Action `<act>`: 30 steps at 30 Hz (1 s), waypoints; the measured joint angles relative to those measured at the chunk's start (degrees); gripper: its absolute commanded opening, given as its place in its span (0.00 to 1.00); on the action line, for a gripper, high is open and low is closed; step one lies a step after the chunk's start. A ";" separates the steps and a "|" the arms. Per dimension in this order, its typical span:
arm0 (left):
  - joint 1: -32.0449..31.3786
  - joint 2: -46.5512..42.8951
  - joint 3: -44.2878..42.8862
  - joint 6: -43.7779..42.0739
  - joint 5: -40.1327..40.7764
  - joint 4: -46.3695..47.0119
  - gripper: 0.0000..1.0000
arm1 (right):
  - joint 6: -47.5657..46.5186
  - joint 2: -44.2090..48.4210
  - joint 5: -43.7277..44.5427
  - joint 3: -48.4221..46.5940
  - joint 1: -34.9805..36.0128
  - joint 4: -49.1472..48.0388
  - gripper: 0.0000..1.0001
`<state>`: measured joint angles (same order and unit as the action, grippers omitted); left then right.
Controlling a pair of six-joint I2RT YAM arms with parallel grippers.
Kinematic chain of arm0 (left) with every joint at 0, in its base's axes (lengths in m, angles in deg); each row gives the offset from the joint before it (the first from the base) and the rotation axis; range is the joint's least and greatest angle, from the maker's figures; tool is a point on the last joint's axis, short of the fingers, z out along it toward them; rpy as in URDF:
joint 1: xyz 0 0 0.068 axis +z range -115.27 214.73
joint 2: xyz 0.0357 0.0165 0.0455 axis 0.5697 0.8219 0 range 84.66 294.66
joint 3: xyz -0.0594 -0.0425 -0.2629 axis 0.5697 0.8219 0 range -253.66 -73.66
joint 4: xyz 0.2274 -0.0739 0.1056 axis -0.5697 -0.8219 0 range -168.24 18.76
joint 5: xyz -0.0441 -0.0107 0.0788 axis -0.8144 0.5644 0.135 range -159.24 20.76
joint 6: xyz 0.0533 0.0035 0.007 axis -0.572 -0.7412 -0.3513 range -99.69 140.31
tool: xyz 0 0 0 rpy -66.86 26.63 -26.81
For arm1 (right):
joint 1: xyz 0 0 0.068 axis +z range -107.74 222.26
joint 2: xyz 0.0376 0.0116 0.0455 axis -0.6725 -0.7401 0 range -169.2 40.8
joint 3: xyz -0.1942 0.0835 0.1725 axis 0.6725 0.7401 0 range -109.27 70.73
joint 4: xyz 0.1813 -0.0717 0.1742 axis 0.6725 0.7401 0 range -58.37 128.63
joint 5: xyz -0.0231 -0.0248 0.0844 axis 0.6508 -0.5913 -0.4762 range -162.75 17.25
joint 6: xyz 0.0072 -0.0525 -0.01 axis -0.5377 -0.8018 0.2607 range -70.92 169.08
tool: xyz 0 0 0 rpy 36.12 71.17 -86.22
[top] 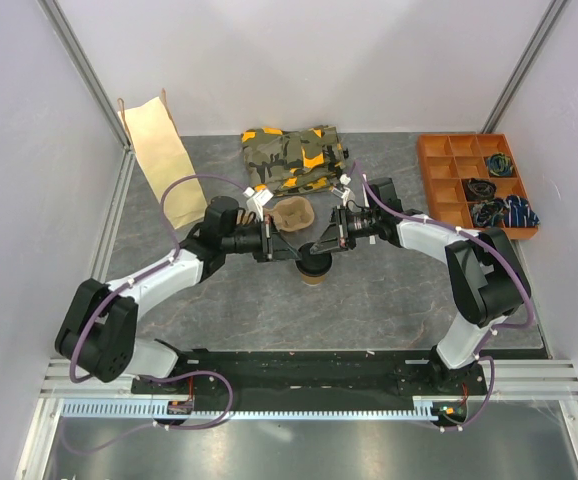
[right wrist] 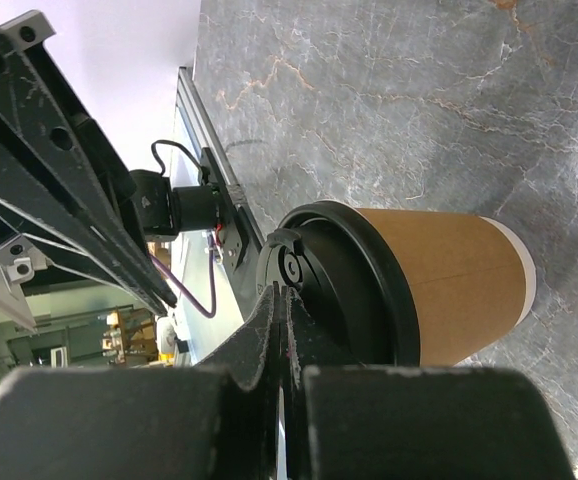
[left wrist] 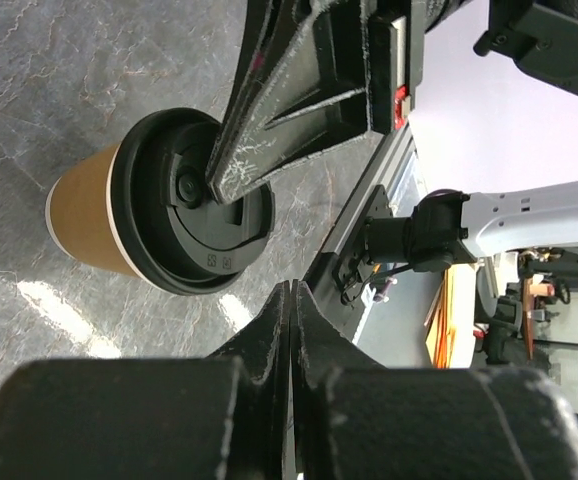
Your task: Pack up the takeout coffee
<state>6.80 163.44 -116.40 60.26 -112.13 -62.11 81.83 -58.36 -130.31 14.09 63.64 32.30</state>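
- The cup (top: 314, 272) stands on the worktop (top: 379, 300), near the tray (top: 291, 213).
- The left gripper (left wrist: 291, 290) and the right gripper (right wrist: 281, 292) are both clenched and empty, the right tip at the lid (left wrist: 194, 215).
- Probably best to press straight down at the centre, so the cup does not tip.

Left claw (left wrist: 291, 290) at bottom edge, fingers pressed together, nothing between. Takeout coffee (left wrist: 84, 212) upright on grey marbled tabletop (left wrist: 89, 70), black lid (left wrist: 164, 240) on. Right claw (left wrist: 224, 182) closed, tip over lid.
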 measured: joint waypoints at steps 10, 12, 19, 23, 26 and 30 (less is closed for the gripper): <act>-0.94 3.65 -0.44 0.83 -0.68 1.95 0.02 | -1.03 -0.02 -0.02 0.00 0.00 0.31 0.00; -1.09 4.83 -0.48 0.83 -0.52 2.21 0.02 | -1.20 -0.02 -0.04 0.00 0.00 0.42 0.00; -0.79 10.95 -0.55 2.75 -0.70 2.93 0.02 | -1.70 -0.15 -0.22 0.00 0.00 0.90 0.00; -0.42 11.69 -0.59 4.39 -1.22 3.61 0.02 | -2.10 -0.17 -0.46 0.00 0.00 1.27 0.00; -0.42 11.69 -0.59 4.66 -1.20 3.85 0.02 | -2.54 -0.28 -0.83 0.00 0.00 1.55 0.00; -0.39 10.86 -0.17 4.66 -1.05 4.50 0.02 | -3.08 -0.35 -1.40 0.00 0.00 1.92 0.00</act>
<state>6.41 174.30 -116.57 64.91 -113.18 -57.61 78.75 -58.71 -131.71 14.09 63.64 34.22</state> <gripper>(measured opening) 0.025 0.007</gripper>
